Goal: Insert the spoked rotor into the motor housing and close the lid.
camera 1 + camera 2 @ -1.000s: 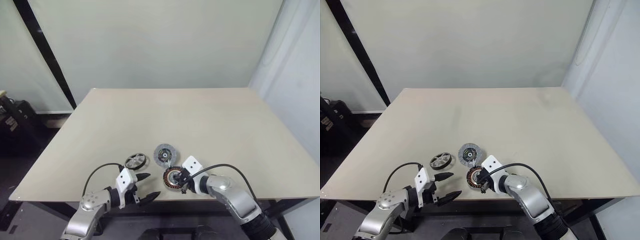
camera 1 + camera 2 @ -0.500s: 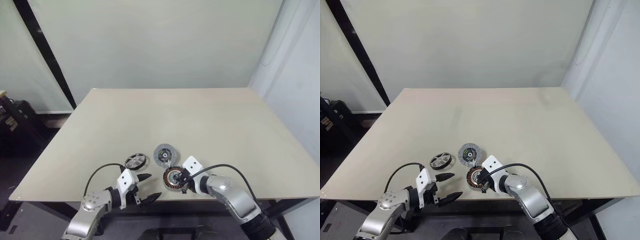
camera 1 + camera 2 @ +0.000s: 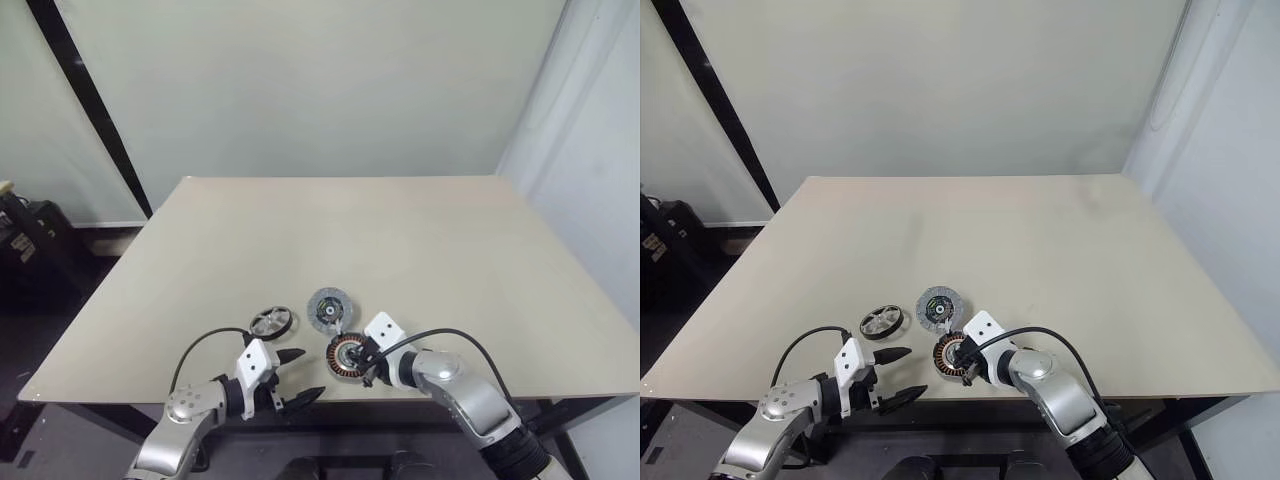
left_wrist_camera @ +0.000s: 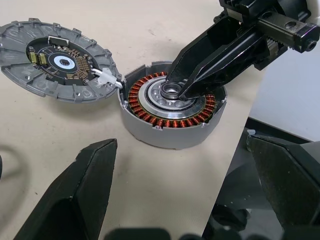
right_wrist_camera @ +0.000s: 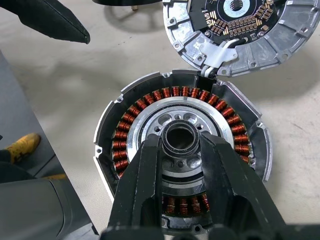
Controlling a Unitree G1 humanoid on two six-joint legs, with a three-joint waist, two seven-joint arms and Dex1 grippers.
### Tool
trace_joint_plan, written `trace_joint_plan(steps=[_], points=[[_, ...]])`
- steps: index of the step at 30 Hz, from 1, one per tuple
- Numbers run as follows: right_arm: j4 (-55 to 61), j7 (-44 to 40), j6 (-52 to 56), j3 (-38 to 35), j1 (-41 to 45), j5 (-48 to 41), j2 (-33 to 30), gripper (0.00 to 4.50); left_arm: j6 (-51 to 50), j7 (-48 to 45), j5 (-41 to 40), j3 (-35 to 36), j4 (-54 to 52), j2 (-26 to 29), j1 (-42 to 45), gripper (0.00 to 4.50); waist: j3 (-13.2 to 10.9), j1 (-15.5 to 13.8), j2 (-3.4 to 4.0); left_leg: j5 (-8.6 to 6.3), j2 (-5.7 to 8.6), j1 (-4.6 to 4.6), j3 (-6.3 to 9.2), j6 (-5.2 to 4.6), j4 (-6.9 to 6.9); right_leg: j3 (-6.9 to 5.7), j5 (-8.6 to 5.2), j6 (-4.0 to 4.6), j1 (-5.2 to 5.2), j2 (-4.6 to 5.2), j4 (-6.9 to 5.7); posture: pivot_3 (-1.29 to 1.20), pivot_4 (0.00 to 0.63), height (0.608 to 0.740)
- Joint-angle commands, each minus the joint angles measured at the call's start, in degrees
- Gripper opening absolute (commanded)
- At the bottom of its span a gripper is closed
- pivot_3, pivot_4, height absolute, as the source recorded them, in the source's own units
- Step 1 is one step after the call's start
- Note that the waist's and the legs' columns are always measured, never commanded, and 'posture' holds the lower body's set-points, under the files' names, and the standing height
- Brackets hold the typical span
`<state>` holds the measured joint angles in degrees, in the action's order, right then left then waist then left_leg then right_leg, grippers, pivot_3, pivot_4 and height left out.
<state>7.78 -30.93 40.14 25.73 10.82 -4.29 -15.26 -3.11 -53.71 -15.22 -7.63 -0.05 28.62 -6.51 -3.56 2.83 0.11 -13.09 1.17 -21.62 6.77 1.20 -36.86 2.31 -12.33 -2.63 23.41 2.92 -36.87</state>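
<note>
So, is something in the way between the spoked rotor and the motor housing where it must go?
Yes. The right tool sits on the centre of the motor housing, its fingers closed around the dark central hub. The spoked rotor lies apart on the table.

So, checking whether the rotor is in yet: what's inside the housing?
Inside the housing: copper windings around a pale centre, whose dark hub ring the right gripper clasps. Its fingers cover the near windings. The rotor lies outside.

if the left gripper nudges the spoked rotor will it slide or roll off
Probably slide. The spoked rotor lies flat on the table, so rolling looks unlikely unless it gets tipped on edge. It looks like rigid metal, so it shouldn't flex. Its thin rim and open gaps may make a pinch slip.
</note>
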Motion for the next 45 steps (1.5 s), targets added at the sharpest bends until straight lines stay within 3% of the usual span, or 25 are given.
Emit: trace_joint_plan(steps=[1, 3, 13, 16, 19, 28, 30, 45], points=[[0.74, -0.2, -0.04, -0.07, 0.83, 0.52, -0.38, 0.79, 0.73, 0.02, 0.03, 0.34, -0.95, -0.07, 0.69, 4.5, 0.0, 0.0, 0.0, 0.0, 0.0, 0.0, 0.0, 0.0, 0.0, 0.0, 0.0, 0.0, 0.0, 0.0, 0.0, 0.0, 0.0, 0.74], [0.89, -0.32, 0.22, -0.08, 0.74, 0.4, -0.45, 0.79, 0.7, 0.02, 0.03, 0.29, -1.09, -0.1, 0.58, 4.5, 0.0, 0.0, 0.0, 0.0, 0.0, 0.0, 0.0, 0.0, 0.0, 0.0, 0.0, 0.0, -0.01, 0.0, 0.0, 0.0, 0.0, 0.74], [4.8, -0.04, 2.12, -2.05, 0.65, -1.73, 0.99, 4.29, 0.38, 0.0, 0.4, -0.04, -1.63, -0.14, 0.46, 4.5, 0.0, 0.0, 0.0, 0.0, 0.0, -0.01, 0.0, 0.0, 0.0, 0.0, 0.0, 0.0, 0.01, 0.0, 0.0, 0.0, 0.0, 0.74], [6.47, -0.17, 3.47, -2.49, 0.94, -2.31, 1.22, 4.47, 0.27, -0.03, 0.41, -0.04, -1.77, -0.18, 0.44, 4.5, 0.0, -0.01, 0.0, 0.0, 0.0, -0.01, 0.02, 0.0, 0.0, -0.02, 0.0, 0.0, 0.01, 0.0, 0.0, 0.0, 0.0, 0.74], [7.17, 0.15, 4.04, -2.43, 1.3, -2.07, 1.06, 3.78, 0.17, -0.03, 0.4, -0.07, -1.84, -0.22, 0.48, 4.5, 0.0, 0.0, 0.0, 0.0, 0.0, -0.02, 0.02, 0.0, 0.01, -0.01, 0.0, 0.0, 0.02, 0.0, 0.01, 0.0, 0.0, 0.74], [4.6, 1.79, 3.26, -1.35, 1.73, -0.53, 1.46, 0.53, -0.17, 0.04, 0.37, -0.15, -2.07, -0.35, 0.66, 4.5, 0.0, 0.0, 0.0, -0.01, 0.0, -0.02, 0.02, 0.02, 0.01, -0.02, 0.0, 0.0, 0.03, 0.01, 0.01, 0.0, 0.0, 0.74], [3.62, 2.22, 2.77, -0.75, 1.8, 0.3, 1.33, 0.04, -0.28, 0.09, 0.38, -0.18, -2.21, -0.38, 0.68, 4.5, 0.0, 0.0, 0.0, -0.01, 0.0, -0.02, 0.02, 0.02, 0.01, -0.02, 0.0, 0.0, 0.03, 0.01, 0.01, 0.0, 0.0, 0.74], [4.56, 2.92, 3.22, -0.38, 1.66, 1.78, 0.77, 0.04, -0.09, 0.12, 0.51, -0.38, -2.22, -0.55, 0.58, 4.5, 0.0, 0.0, 0.0, -0.02, 0.0, 0.0, 0.02, 0.04, 0.02, -0.02, 0.0, 0.0, 0.02, 0.01, 0.01, 0.0, 0.0, 0.74]])
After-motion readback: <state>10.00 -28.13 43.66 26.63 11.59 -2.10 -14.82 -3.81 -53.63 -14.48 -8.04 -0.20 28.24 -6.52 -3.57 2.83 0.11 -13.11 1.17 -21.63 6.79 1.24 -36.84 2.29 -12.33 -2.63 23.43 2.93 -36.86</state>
